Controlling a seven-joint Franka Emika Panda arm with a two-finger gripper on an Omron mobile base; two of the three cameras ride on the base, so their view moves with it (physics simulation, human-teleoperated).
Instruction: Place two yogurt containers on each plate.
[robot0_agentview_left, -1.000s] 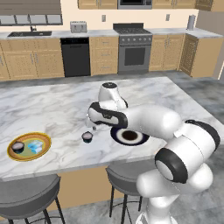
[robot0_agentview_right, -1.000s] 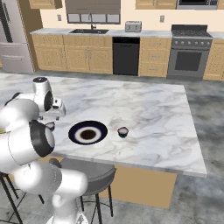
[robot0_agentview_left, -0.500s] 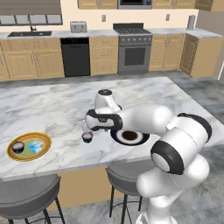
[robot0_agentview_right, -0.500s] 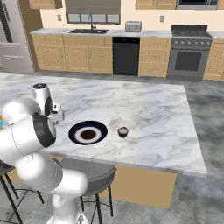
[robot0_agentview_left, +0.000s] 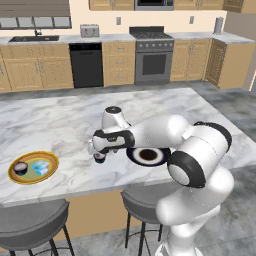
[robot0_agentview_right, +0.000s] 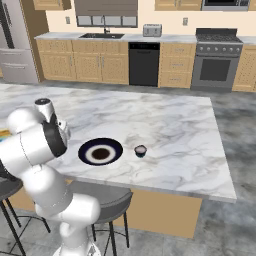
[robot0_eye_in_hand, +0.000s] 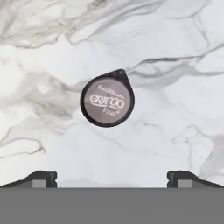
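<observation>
marble runs across the whole table (robot0_agentview_left: 60, 120), an island in a wood-cabinet kitchen with a stove and dishwasher against the far wall. over the last second the arm has swung lower and further out over the table, so the claw (robot0_agentview_left: 98, 152) now hangs right above a yogurt cup (robot0_agentview_left: 99, 158) that a second ago stood a little off to its side. in the hand view that cup (robot0_eye_in_hand: 107, 102) sits straight ahead of the claw, a dark round pot with a grey printed lid, upright on the bare marble, and the two finger tips (robot0_eye_in_hand: 42, 178) stand wide apart on either side with nothing between them. so the claw is spread and holds nothing.

the dark plate (robot0_agentview_left: 148, 155) lies just beside the claw, on the side toward the arm's base, and looks bare. another small cup (robot0_agentview_right: 140, 150) stands just past that plate, well apart from the claw. the yellow plate (robot0_agentview_left: 23, 177) lies well off on the claw's other side and already carries a dark cup (robot0_agentview_left: 20, 167) and a light blue tub (robot0_agentview_left: 41, 168), so that plate seems finished.

my reading is that the approach is nearly done: the claw is lined up over the cup, and what remains is to drop, close, and carry it the short way to the dark plate.
</observation>
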